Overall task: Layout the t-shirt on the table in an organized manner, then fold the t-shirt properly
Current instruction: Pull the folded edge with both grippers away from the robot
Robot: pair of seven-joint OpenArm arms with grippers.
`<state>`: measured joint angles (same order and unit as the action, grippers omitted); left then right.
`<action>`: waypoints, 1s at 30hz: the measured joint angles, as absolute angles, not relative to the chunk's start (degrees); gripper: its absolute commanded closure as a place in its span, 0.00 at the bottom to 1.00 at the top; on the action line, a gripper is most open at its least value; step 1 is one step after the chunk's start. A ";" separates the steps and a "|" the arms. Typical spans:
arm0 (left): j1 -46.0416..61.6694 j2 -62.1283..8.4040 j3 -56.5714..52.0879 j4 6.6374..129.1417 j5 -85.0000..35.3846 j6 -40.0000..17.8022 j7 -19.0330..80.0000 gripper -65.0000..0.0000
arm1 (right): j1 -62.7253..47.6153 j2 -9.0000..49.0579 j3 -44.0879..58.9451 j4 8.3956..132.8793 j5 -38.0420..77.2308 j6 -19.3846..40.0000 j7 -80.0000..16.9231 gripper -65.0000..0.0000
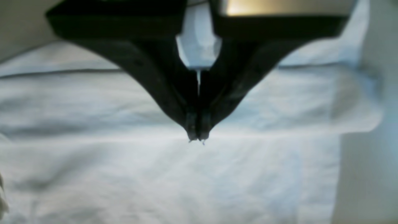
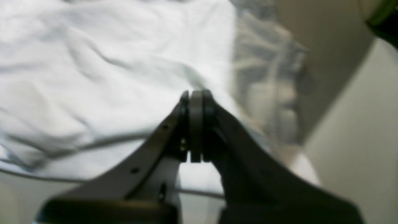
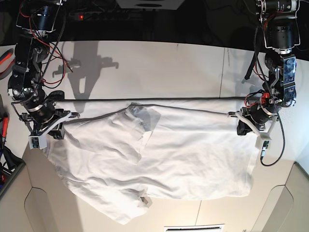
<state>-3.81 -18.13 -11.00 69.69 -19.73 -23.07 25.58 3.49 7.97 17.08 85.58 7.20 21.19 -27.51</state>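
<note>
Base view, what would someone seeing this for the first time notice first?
A big white t-shirt is stretched across the white table, its far edge pulled taut between the two arms. The left gripper is shut on the cloth at the view's right, and the right gripper is shut on it at the view's left. The near part hangs rumpled, with a sleeve folded over near the middle.

Beyond the wide matte white tabletop (image 3: 159,63), the background is dark, nearly black. A small red indicator light (image 3: 81,17) glows there, and hard overhead lighting throws sharp grey shadows (image 3: 91,77) across the surface.
</note>
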 measured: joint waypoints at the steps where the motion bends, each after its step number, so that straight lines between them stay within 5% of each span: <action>1: -3.81 -18.13 -11.00 69.69 -19.25 -21.65 25.65 1.00 | 3.49 8.45 17.08 85.01 7.25 21.17 -27.57 1.00; 6: -3.46 -18.15 -11.00 69.69 -18.22 -17.56 28.53 1.00 | 3.51 9.37 17.06 80.99 6.52 21.19 -27.07 1.00; 18: -1.28 -18.13 -11.03 69.73 -17.96 -18.50 28.60 1.00 | 3.51 9.34 17.02 72.73 5.80 21.17 -24.05 1.00; 30: 1.61 -18.48 -11.27 70.46 -20.62 -22.76 33.19 1.00 | 3.84 11.79 17.02 73.23 7.92 21.45 -37.43 1.00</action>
<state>1.61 -18.48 -11.27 70.46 -20.62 -22.76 33.19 3.84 11.79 17.02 73.23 7.92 21.45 -37.43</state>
